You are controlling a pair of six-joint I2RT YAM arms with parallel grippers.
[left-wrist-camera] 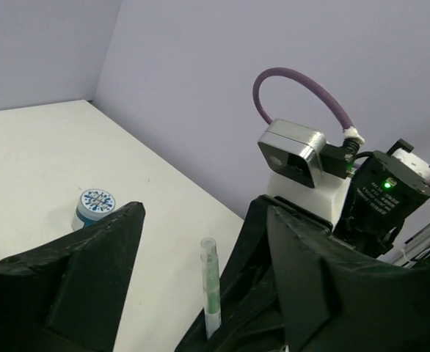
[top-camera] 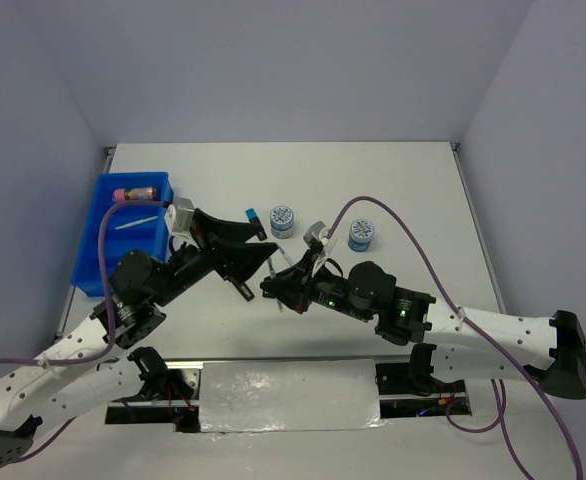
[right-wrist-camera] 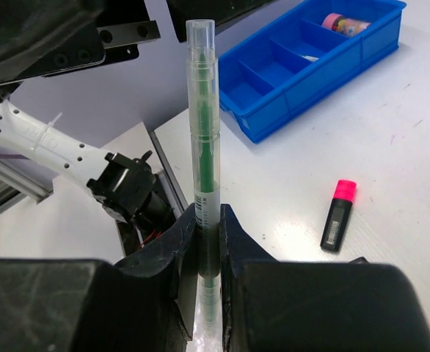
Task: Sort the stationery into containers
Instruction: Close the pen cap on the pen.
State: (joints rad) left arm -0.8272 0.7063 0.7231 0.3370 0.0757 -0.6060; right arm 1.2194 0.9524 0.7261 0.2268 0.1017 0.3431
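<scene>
One thin green pen (right-wrist-camera: 202, 147) stood upright at frame centre, clenched low in my right pincer (right-wrist-camera: 208, 242). My left pincer (left-wrist-camera: 204, 220) gaped around it, apparently not touching. Risk: off-centre closing or early release could've dropped it short of the blue tray (right-wrist-camera: 325, 94), upper right.

We see our left gripper (left-wrist-camera: 204, 220) spread wide; an upright green pen (left-wrist-camera: 210, 290) stands between its fingers; a lidded jar (left-wrist-camera: 96, 205) sits at nine o'clock.
</scene>
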